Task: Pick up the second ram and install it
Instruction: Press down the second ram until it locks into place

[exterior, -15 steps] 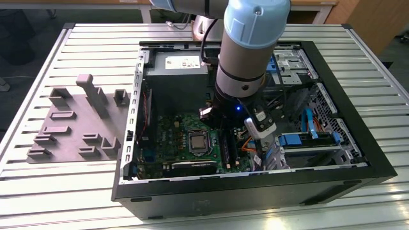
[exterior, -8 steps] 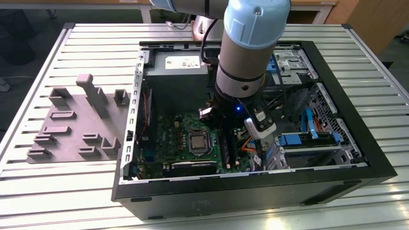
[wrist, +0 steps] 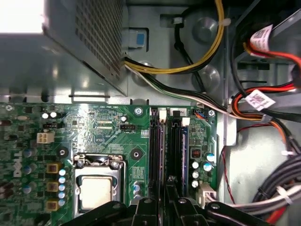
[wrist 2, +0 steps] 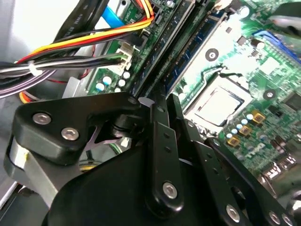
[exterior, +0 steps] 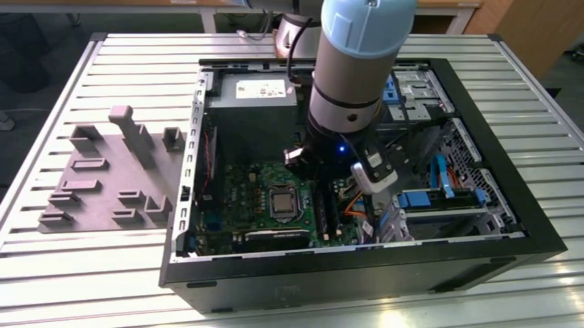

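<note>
Black metal gripper fingers sit close together, a narrow pinch, right down over the memory slots. Between them runs a thin dark stick, and I think it is the second ram, held on its edge and lined up in its slot. I cannot tell if it is pushed all the way in, so the pick-up looks done but the install may not be finished. Just beside the slots on the green motherboard is the shiny square processor socket. Past the board, yellow and black cables curl by the grey power supply. Farther off, beside the computer case, the grey holder tray rests on the slatted table.
</note>
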Controlling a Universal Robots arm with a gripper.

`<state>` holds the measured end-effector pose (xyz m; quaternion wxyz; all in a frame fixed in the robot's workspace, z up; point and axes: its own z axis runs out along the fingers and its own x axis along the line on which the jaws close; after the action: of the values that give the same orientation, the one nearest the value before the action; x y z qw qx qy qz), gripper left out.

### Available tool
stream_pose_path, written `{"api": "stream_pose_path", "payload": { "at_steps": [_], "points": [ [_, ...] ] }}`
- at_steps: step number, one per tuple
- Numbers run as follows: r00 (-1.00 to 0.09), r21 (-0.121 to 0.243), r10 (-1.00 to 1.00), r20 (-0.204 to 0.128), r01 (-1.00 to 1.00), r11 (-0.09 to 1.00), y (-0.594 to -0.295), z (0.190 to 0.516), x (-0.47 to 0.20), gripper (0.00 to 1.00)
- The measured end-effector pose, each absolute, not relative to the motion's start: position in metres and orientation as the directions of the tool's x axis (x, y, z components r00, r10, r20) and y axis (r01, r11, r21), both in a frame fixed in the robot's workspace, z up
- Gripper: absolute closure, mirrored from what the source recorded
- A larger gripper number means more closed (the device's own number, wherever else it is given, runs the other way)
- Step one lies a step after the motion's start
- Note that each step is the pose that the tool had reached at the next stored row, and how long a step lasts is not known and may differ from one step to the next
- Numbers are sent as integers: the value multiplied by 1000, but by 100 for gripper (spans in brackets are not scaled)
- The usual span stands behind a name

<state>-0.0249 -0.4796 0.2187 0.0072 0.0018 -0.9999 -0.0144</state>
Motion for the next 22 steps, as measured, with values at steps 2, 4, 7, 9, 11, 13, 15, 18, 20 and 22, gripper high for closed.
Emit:
{"api": "stream_pose_path", "payload": {
  "at_steps": [2, 4, 7, 9, 11, 13, 15, 18, 20, 22],
  "points": [
    [-1000, 29, -4, 14, -3, 1000, -480, 225, -25, 79],
    [-1000, 29, -4, 14, -3, 1000, -480, 230, -25, 80],
    [-1000, 29, -4, 14, -3, 1000, -480, 231, -25, 89],
    [-1000, 29, -4, 15, -3, 1000, -480, 231, -25, 89],
    [-1000, 29, -4, 15, -3, 1000, -480, 230, -25, 89],
    [-1000, 29, -4, 15, -3, 1000, -480, 228, -25, 89],
    [-1000, 29, -4, 15, -3, 1000, -480, 226, -25, 89],
    [-1000, 29, -4, 15, -3, 1000, -480, 222, -25, 89],
    [-1000, 27, -4, 15, -3, 1000, -480, 220, -25, 89],
    [-1000, 28, -4, 15, -3, 1000, -480, 217, -25, 89]
  ]
}}
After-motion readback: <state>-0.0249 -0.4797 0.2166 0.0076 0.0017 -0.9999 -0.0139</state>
